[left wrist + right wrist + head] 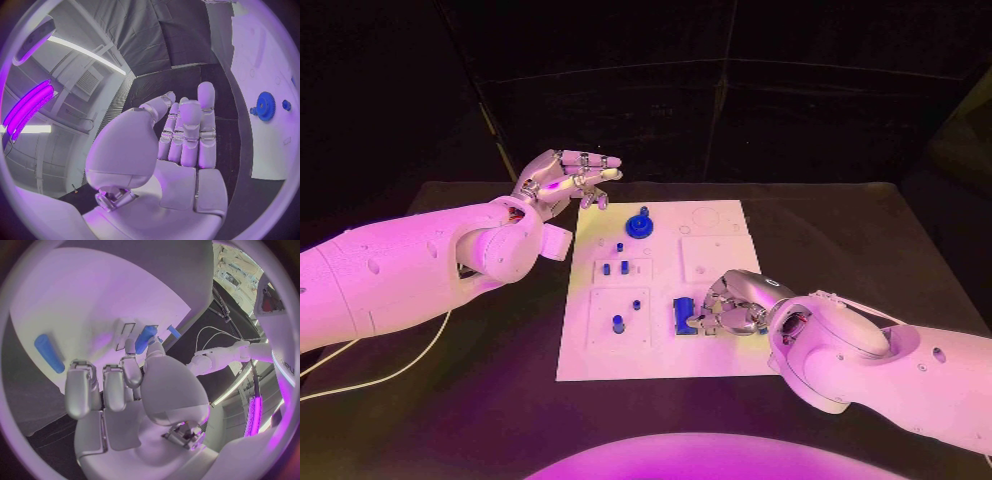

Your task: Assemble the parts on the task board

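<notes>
The white task board (718, 355) lies in the middle of the table. My right hand (737, 305) hovers above its near right part, fingers curled, thumb and a finger near a blue block (684, 316); the right wrist view shows that block (147, 338) at the fingertips beside a rectangular slot. A blue gear (640, 225) stands at the board's far end, also in the left wrist view (265, 106). Small blue pegs (625, 266) stand in the board's left half. My left hand (568, 178) hovers above the far left corner, fingers stretched out, holding nothing.
A white cable (387, 370) trails over the table under my left arm. A long blue peg (49, 353) lies on the board ahead of my right hand. Bare black table surrounds the board on both sides.
</notes>
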### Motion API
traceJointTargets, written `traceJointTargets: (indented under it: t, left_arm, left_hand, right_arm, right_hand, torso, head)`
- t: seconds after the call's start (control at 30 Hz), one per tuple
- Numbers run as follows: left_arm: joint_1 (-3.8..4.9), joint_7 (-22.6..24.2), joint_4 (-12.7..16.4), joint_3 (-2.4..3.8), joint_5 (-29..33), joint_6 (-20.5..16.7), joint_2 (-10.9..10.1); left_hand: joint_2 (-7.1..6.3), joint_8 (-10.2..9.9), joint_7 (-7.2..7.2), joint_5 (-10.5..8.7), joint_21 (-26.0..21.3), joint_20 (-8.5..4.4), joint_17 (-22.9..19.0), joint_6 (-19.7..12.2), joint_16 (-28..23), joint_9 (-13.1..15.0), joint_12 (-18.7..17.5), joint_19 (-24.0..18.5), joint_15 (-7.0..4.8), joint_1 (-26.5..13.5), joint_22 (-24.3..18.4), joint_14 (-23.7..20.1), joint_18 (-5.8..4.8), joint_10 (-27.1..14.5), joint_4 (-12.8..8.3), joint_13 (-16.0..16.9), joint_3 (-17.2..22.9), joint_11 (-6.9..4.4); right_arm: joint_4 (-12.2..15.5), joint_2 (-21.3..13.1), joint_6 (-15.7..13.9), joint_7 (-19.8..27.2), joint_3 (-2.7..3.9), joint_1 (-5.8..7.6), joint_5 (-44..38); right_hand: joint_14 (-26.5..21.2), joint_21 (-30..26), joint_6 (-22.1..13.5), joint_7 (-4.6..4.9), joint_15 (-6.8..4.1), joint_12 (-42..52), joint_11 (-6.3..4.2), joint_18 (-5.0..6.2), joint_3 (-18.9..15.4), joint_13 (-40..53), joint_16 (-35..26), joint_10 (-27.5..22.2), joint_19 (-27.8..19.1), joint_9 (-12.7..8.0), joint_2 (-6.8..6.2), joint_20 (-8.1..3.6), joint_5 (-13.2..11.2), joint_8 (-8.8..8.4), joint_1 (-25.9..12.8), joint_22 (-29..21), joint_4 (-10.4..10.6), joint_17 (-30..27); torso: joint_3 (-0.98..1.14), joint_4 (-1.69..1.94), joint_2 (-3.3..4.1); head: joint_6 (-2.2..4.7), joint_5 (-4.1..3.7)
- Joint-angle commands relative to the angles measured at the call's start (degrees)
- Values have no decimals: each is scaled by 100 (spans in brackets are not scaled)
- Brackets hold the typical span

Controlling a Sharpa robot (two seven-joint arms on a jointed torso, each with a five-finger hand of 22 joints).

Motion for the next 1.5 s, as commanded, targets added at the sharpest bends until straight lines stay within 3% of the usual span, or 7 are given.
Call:
traceJointTargets:
  t: [0.03,0.33,0.47,0.7,0.97,1.2,1.5]
  left_arm:
    - [7,32,15,4,14,60,-7]
    - [7,40,19,4,14,51,-28]
    - [7,47,15,4,14,46,-33]
    - [7,55,20,3,14,48,-22]
    - [7,58,32,3,14,50,-25]
    - [7,59,39,3,14,56,-30]
    - [7,60,39,3,14,61,-33]
  left_hand:
    - [32,14,6,-24,-24,17,-6,-21,24,-4,39,19,28,4,-9,20,77,-32,-2,0,-46,10]
    - [32,14,6,-24,-24,17,-6,-21,24,-4,39,19,28,4,-9,20,77,-32,-2,0,-46,10]
    - [32,14,6,-24,-24,17,-6,-21,24,-4,39,19,28,4,-9,20,77,-32,-2,0,-46,10]
    - [37,15,6,-23,-28,17,-14,-22,21,-4,42,20,29,5,-11,17,77,-35,0,0,-49,11]
    - [37,15,6,-23,-28,17,-14,-22,21,-4,42,20,29,5,-11,17,77,-35,0,0,-49,11]
    - [37,15,6,-23,-28,17,-14,-22,21,-4,42,20,29,5,-11,17,77,-35,0,0,-49,11]
    - [37,15,6,-23,-28,17,-14,-22,21,-4,42,20,29,5,-11,17,77,-35,0,0,-49,11]
  right_arm:
    - [39,-39,23,94,2,7,-49]
    - [284,-558,-817,830,3,9,225]
    - [405,-923,-928,1044,4,12,365]
    - [420,-1467,-604,941,4,15,312]
    - [240,-1544,-106,471,1,10,-164]
    - [95,-1447,241,179,-1,5,-449]
    - [-21,-1244,342,124,-3,-1,-505]
  right_hand:
    - [360,1,12,2,-23,11,3,-56,-5,-1,-21,24,70,10,-19,-36,30,1,136,133,-73,228]
    - [358,-32,-279,124,45,-177,98,-51,-106,-135,-25,-98,44,-68,-60,10,33,-221,197,91,-111,224]
    - [358,-38,-346,164,77,-216,134,-49,-117,-160,-25,-121,40,-108,-20,42,66,-331,227,85,-113,225]
    - [358,-53,-352,192,101,-298,156,-43,-130,-220,-23,-165,29,-149,28,69,141,-445,263,64,-116,227]
    - [358,-82,-232,183,104,-352,156,-32,-188,-255,-20,-183,11,-169,44,83,241,-517,247,23,-85,229]
    - [357,-102,-110,158,94,-391,140,-26,-295,-279,-22,-191,0,-172,18,79,146,-562,145,-3,6,227]
    - [358,-103,-70,147,89,-382,132,-26,-310,-269,-20,-182,1,-167,21,76,137,-560,137,-2,23,230]
  torso:
    - [2,-1,-1]
    - [3,-5,-11]
    - [2,-21,-18]
    - [-6,-18,-11]
    - [9,-25,2]
    - [2,-8,-3]
    - [5,-5,-3]
  head:
    - [-1,-11]
    - [19,-98]
    - [47,-160]
    - [90,-321]
    - [92,-412]
    - [69,-431]
    - [47,-427]
